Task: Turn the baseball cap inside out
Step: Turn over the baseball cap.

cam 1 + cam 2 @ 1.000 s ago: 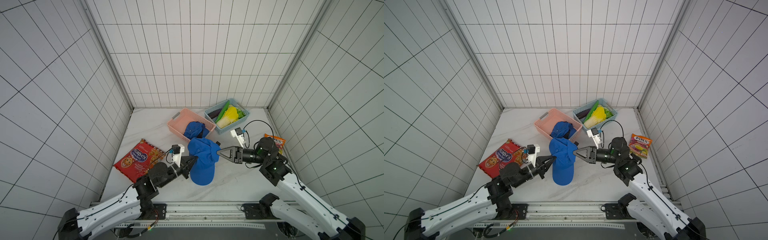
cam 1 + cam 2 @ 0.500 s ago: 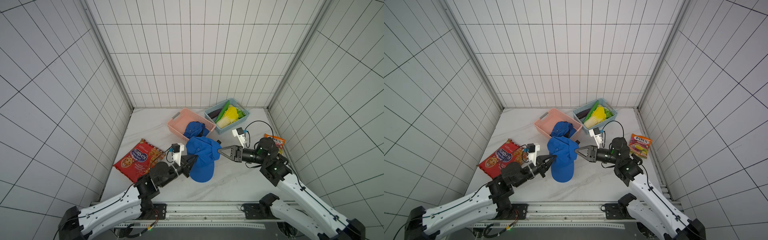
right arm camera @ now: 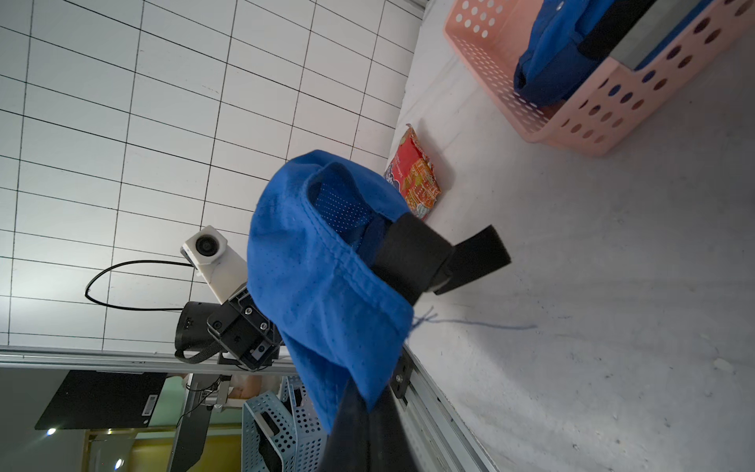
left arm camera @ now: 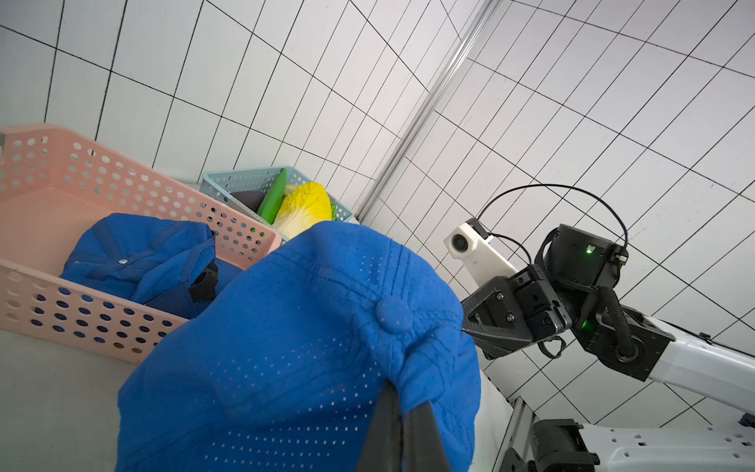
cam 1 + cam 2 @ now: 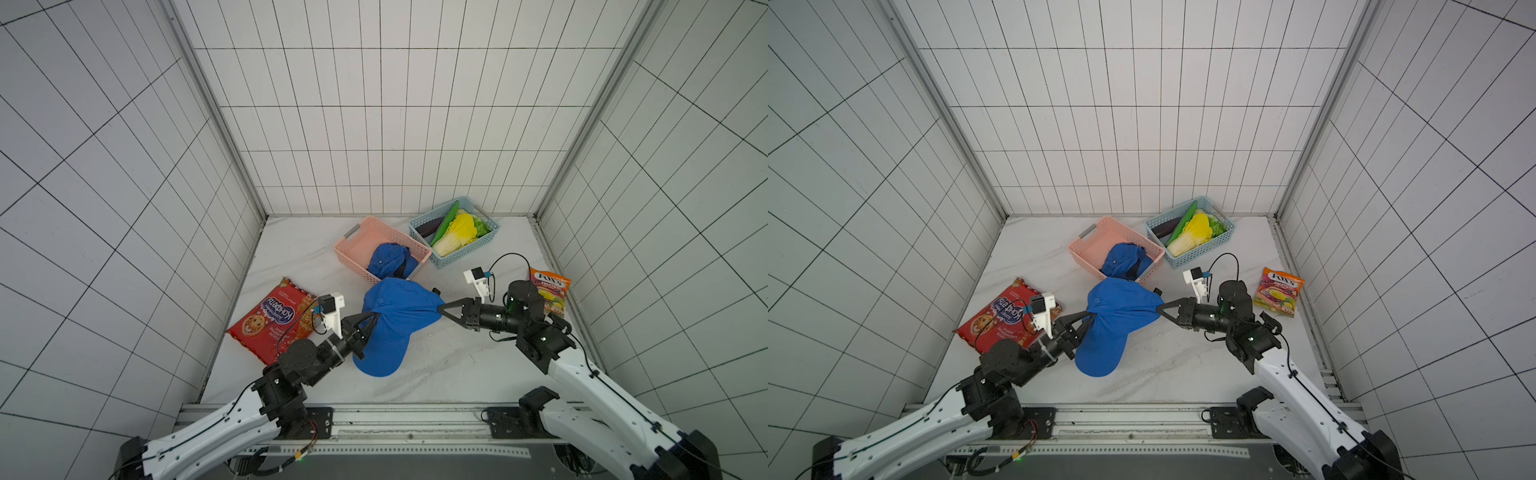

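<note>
baseball cap (image 5: 399, 316) right side out | left gripper (image 5: 372, 323), right gripper (image 5: 440, 309) both clamped on its fabric | inversion not yet begun

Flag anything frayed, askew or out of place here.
A loose blue thread trails from the rim of the baseball cap, suggesting fraying. The cap's black strap end sticks out free.
</note>
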Tool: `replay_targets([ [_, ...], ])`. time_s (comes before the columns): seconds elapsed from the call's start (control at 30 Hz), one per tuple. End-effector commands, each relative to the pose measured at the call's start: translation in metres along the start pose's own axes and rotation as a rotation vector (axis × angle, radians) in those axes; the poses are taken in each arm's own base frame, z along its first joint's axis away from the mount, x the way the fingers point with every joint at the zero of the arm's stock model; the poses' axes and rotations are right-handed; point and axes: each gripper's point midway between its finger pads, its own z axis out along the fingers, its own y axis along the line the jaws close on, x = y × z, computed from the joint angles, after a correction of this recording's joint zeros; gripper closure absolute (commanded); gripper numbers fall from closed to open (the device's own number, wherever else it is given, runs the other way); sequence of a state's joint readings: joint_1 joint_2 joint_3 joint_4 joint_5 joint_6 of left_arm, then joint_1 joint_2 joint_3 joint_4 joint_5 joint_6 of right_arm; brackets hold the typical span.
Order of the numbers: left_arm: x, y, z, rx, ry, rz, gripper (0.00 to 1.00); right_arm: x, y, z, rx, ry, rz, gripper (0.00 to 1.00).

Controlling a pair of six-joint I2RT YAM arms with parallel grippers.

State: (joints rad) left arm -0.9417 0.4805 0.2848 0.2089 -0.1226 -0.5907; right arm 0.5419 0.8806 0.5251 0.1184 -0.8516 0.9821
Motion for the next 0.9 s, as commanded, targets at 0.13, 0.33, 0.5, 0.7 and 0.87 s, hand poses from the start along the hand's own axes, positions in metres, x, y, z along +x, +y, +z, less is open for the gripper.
replay_targets([
  [0.13,-0.021,-0.018,0.012,0.031,-0.014,-0.016,1.00,0.008,-0.009,-0.001,0.031,0.027,-0.019,0.96],
  [0.33,-0.005,-0.020,0.025,0.019,0.115,0.034,1.00,-0.007,0.009,-0.032,0.107,-0.106,-0.179,0.47],
  [0.5,0.011,-0.014,0.030,-0.006,0.233,0.075,1.00,-0.013,0.012,-0.065,0.230,-0.223,-0.279,0.21],
  [0.7,0.020,-0.012,0.033,-0.025,0.317,0.109,1.00,-0.014,0.029,-0.087,0.296,-0.260,-0.432,0.06],
  [0.87,0.028,-0.021,0.038,0.024,0.364,0.091,1.00,-0.013,0.050,-0.080,0.252,-0.200,-0.580,0.00],
])
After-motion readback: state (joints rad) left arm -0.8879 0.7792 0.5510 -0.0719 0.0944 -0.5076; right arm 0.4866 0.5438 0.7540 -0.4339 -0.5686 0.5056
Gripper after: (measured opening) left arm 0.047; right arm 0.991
